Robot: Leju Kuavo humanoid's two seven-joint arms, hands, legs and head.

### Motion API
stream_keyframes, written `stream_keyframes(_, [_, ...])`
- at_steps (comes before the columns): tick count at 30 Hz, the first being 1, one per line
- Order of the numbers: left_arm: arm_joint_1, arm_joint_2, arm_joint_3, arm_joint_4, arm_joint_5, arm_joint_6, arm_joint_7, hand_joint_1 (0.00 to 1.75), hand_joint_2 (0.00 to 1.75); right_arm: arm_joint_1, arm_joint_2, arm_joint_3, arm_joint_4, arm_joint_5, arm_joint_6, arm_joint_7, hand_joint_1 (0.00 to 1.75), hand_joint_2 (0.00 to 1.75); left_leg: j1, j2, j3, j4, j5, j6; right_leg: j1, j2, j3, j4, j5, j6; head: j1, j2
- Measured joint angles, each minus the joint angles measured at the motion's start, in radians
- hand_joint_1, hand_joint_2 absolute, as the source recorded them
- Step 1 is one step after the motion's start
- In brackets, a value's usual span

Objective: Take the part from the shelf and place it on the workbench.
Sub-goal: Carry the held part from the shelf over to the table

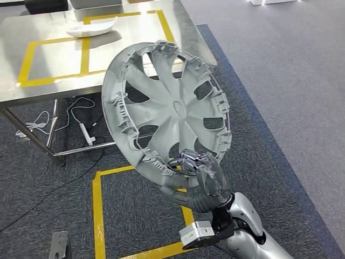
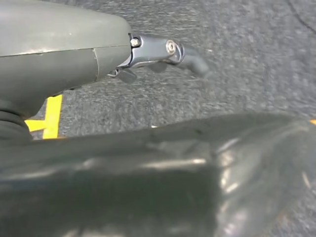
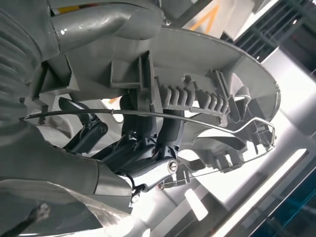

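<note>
A large grey wheel cover [image 1: 166,110], the part named in the task, is held up in the air by the right hand [image 1: 198,174]. The fingers [image 1: 188,159] of that hand are clamped on the lower rim of the cover, as seen in the head view, with the silver right arm [image 1: 248,226] reaching up from below. The cover is tilted, its ribbed inner side with clips and spokes turned toward the camera. In the right wrist view the same rim [image 3: 209,98] is seen close up, with dark fingers [image 3: 156,163] curled around it and a thin wire ring [image 3: 149,114] running along the clips.

The cover is held above the dark carpet [image 1: 260,162], in front of the near corner of the steel surface [image 1: 48,32] and partly overlapping it in the picture; it is not resting on it. The surface is marked with yellow tape [image 1: 84,51], and a white curved part [image 1: 91,28] lies on it at the far side. White cables [image 1: 61,121] lie on the carpet under the surface, and a yellow taped square [image 1: 97,210] is marked on the floor.

In the left wrist view the left hand [image 2: 156,52] is seen over grey carpet, with 1 dark finger [image 2: 193,61] stretched out and nothing held; whether the other fingers are apart or together cannot be told.
</note>
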Motion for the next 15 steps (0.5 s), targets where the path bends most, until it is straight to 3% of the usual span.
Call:
stream_keyframes(1, [0.003,0.000,0.001,0.000,0.001,0.001,0.000,0.00,0.00,-0.002,0.000,0.000,0.000,0.000,0.000,0.000,1.75,1.75,0.002,-0.011,0.002,-0.004,0.001,0.006,-0.001,-0.003,0.003,-0.001,-0.005,0.006,0.001,0.000])
stream_keyframes(3, [0.004,-0.002,0.004,0.000,0.002,0.004,0.000,0.00,0.00,-0.003,0.000,0.000,0.001,-0.001,0.000,0.000,1.75,1.75,0.008,-0.033,0.008,-0.012,0.003,0.020,-0.005,0.037,-0.013,0.038,-0.036,0.013,0.004,0.000])
stream_keyframes(5, [0.000,-0.003,0.007,0.000,0.002,0.005,0.000,0.00,0.00,0.000,0.000,-0.001,0.004,-0.002,0.000,-0.001,1.75,1.75,0.010,-0.056,0.010,-0.014,0.003,0.029,-0.006,0.097,-0.079,0.164,-0.093,0.013,0.009,0.000])
stream_keyframes(6, [-0.001,-0.004,0.007,0.000,0.003,0.006,-0.001,0.00,0.00,0.002,0.000,-0.001,0.005,-0.002,0.001,-0.003,1.75,1.75,0.010,-0.069,0.010,-0.014,0.002,0.031,-0.006,0.110,-0.120,0.233,-0.114,0.013,0.012,0.000])
stream_keyframes(7, [-0.001,-0.005,0.008,0.000,0.002,0.006,-0.001,0.00,0.00,0.004,0.000,-0.001,0.007,-0.004,0.002,-0.004,1.75,1.75,0.009,-0.081,0.011,-0.013,0.001,0.033,-0.006,0.117,-0.153,0.281,-0.120,0.013,0.012,0.000])
stream_keyframes(8, [-0.001,-0.006,0.008,0.000,0.002,0.006,-0.001,0.00,0.00,0.005,0.000,-0.001,0.008,-0.005,0.002,-0.006,1.75,1.75,0.008,-0.094,0.013,-0.013,0.000,0.033,-0.005,0.119,-0.169,0.290,-0.104,0.012,0.012,0.000])
stream_keyframes(9, [0.000,-0.007,0.009,0.000,0.002,0.006,-0.001,0.00,0.00,0.006,-0.001,-0.001,0.009,-0.009,0.003,-0.007,1.75,1.75,0.008,-0.106,0.016,-0.012,-0.002,0.033,-0.005,0.120,-0.164,0.256,-0.066,0.010,0.012,0.000])
stream_keyframes(11, [0.000,-0.008,0.010,0.000,0.002,0.006,-0.002,0.00,0.00,0.005,-0.001,-0.001,0.009,-0.019,0.004,-0.011,1.75,1.75,0.008,-0.124,0.021,-0.009,-0.008,0.029,-0.006,0.124,-0.120,0.125,0.017,0.005,0.013,0.000])
stream_keyframes(12, [0.000,-0.008,0.011,0.000,0.001,0.006,-0.003,0.00,0.00,0.005,-0.001,-0.002,0.009,-0.025,0.005,-0.014,1.75,1.75,0.007,-0.130,0.021,-0.006,-0.012,0.026,-0.006,0.128,-0.095,0.067,0.039,0.002,0.013,0.000])
stream_keyframes(15, [0.004,-0.009,0.013,0.000,0.000,0.006,-0.005,0.00,0.00,0.005,0.000,-0.005,0.007,-0.039,0.007,-0.024,1.75,1.75,0.006,-0.139,0.016,-0.003,-0.021,0.009,-0.002,0.135,-0.068,0.016,0.037,-0.010,0.012,0.000])
